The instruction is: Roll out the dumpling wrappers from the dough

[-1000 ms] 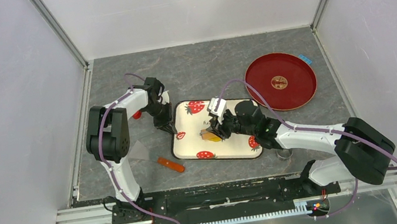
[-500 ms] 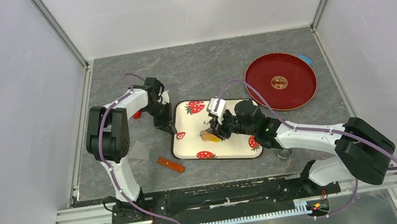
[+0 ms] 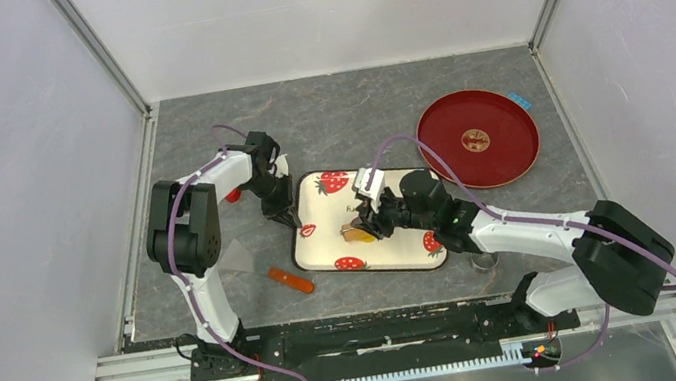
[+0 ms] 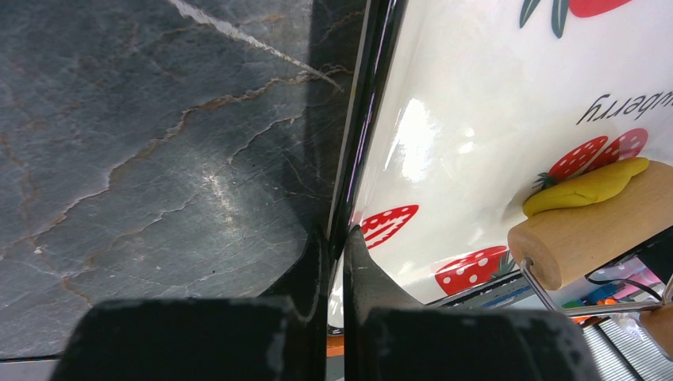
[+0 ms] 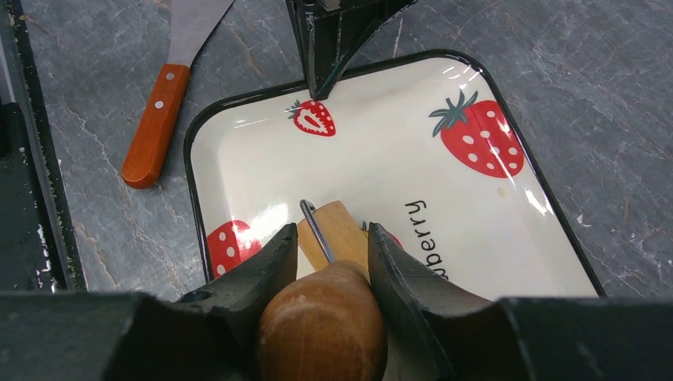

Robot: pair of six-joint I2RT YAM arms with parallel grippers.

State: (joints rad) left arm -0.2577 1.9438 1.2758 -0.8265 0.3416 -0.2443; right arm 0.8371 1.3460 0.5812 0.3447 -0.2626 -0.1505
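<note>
The yellow dough (image 3: 357,236) lies as a thick, rounded lump on the strawberry-print tray (image 3: 323,249). It also shows in the left wrist view (image 4: 586,187), partly under the tan wooden roller (image 4: 591,232). My right gripper (image 5: 329,248) is shut on the roller's wooden handle (image 5: 321,325) and holds the roller drum (image 5: 343,230) down on the dough, which that view hides. My left gripper (image 4: 337,248) is shut on the tray's black left rim (image 4: 361,119). No round wrapper disc is in view.
A red round plate (image 3: 478,137) sits at the back right. A scraper with an orange handle (image 3: 290,280) and a metal blade lies left of the tray, also in the right wrist view (image 5: 155,127). A small metal ring (image 3: 484,260) is by the tray's near right corner.
My right gripper and the roller have barely moved over the dough. The left arm has not moved.
</note>
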